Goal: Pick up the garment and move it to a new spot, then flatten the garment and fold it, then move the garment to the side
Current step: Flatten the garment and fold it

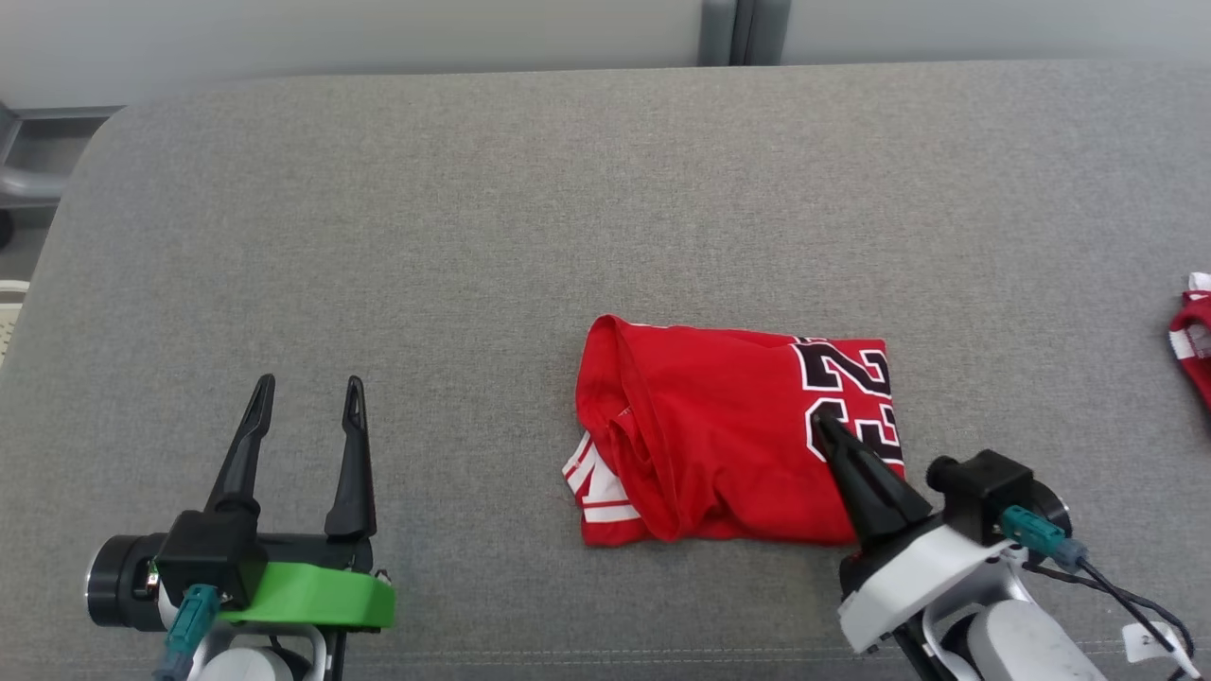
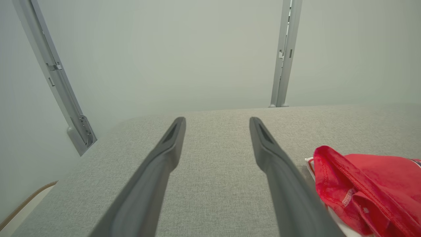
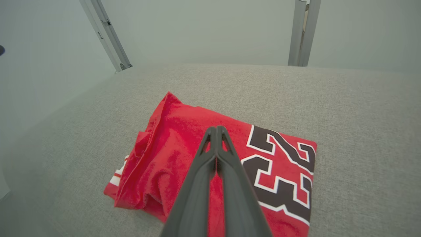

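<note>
A red jersey [image 1: 719,430] with black-and-white numerals lies folded into a compact rectangle on the grey cushioned surface [image 1: 530,208], a little right of centre. My right gripper [image 1: 821,423] is shut with nothing in it, its fingers pressed together above the garment's right part by the numerals; the right wrist view shows the tips [image 3: 216,129] over the red fabric [image 3: 177,148]. My left gripper [image 1: 307,392] stands open at the lower left, well clear of the jersey. In the left wrist view its fingers [image 2: 174,138] are spread over bare fabric, and the jersey's edge [image 2: 355,184] lies to their right.
Another red-and-white cloth [image 1: 1194,336] lies at the far right edge of the surface. A pale wall with grey metal posts [image 1: 743,30] runs behind. The surface's rounded left corner [image 1: 66,189] drops off to the floor.
</note>
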`<state>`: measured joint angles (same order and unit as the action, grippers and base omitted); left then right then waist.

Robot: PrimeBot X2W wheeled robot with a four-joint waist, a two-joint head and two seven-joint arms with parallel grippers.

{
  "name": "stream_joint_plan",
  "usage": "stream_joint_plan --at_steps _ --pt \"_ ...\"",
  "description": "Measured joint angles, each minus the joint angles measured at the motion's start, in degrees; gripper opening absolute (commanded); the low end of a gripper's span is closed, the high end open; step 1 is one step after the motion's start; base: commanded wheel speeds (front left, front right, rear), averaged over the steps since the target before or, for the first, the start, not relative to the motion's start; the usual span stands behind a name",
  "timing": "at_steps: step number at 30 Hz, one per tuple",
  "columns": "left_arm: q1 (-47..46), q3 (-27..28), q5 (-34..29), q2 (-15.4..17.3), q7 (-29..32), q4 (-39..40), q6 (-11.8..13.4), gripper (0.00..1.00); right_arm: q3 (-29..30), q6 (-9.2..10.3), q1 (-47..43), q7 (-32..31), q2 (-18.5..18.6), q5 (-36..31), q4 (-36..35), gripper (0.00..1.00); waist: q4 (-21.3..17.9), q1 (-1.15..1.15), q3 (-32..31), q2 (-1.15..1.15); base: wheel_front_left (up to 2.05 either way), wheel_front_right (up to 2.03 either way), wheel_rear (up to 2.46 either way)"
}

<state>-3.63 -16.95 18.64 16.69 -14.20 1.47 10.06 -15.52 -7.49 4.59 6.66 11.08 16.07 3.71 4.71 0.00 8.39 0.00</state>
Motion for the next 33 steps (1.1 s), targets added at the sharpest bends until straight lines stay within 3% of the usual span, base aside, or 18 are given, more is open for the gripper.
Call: stream_joint_plan --at_steps 13,19,26,33 --pt "-3.04 -0.84 0.05 -2.37 -0.57 -2.24 -1.55 1.00 -14.74 0.00 12.49 5.69 -2.35 3.82 21.89 0.00 4.95 0.00 4.10 0.00 0.00 0.00 0.00" --pt "-3.82 -0.45 -0.04 -3.08 -0.71 -3.01 -2.05 1.00 -21.64 0.00 16.47 7.30 -4.11 5.64 28.65 0.00 6.39 0.00 5.58 0.00 0.00 0.00 0.00" --pt "-4.44 0.22 -0.86 -3.46 -0.77 -3.08 -2.93 1.00 -28.64 0.00 22.37 8.08 -5.88 8.21 32.68 0.00 6.52 0.00 6.48 0.00 0.00 0.00 0.00" --pt "-4.36 1.29 -1.53 -3.52 -0.78 -2.93 -3.02 1.00 -27.14 -0.01 23.42 8.16 -6.97 11.33 26.15 0.00 5.21 0.00 5.82 0.00 0.00 0.00 0.00"
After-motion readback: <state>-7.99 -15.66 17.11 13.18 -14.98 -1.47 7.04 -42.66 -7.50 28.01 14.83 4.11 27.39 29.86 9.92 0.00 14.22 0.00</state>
